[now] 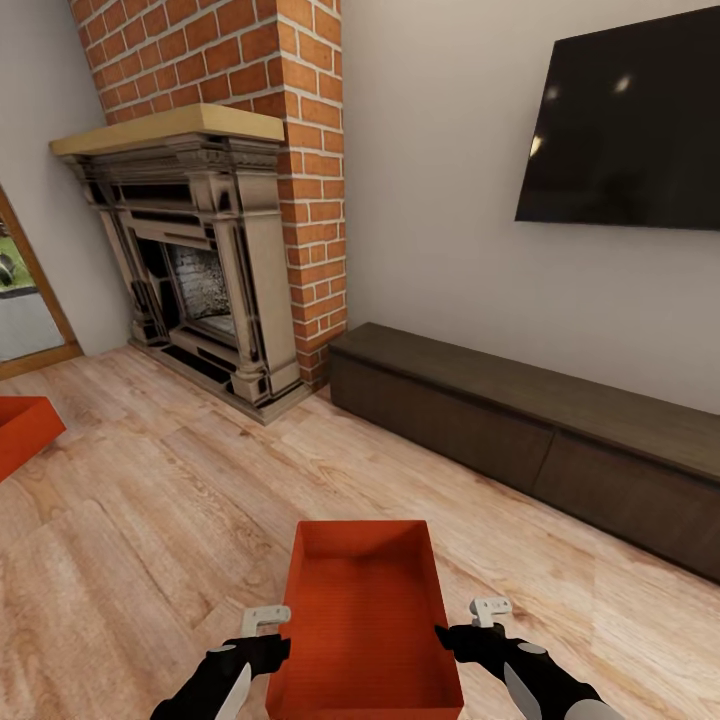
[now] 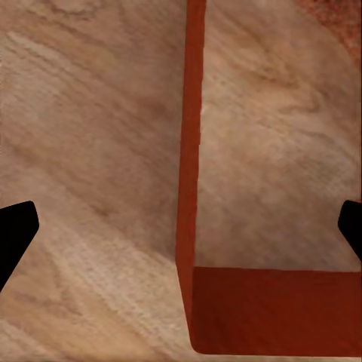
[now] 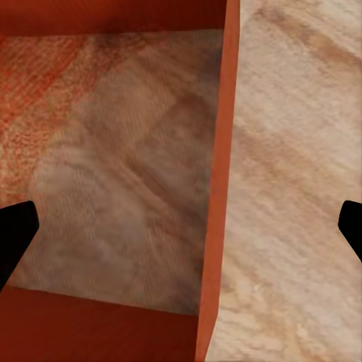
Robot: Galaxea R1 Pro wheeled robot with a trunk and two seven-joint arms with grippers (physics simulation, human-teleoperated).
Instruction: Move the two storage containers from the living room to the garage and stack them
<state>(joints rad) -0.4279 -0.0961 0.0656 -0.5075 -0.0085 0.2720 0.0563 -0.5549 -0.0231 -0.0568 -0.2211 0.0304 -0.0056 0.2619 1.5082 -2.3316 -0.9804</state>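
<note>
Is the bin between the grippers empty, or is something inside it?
Empty. The head view looks straight into the orange-red bin and shows only its bare ribbed bottom; it sits upright on the wood floor.

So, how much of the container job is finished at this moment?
Nothing is delivered yet: both containers sit on the living room's wood floor, near the fireplace. In hand: the open left pincer and right pincer straddle the near container's side walls. Left: lifting it, fetching the far container, stacking both in the garage.
</note>
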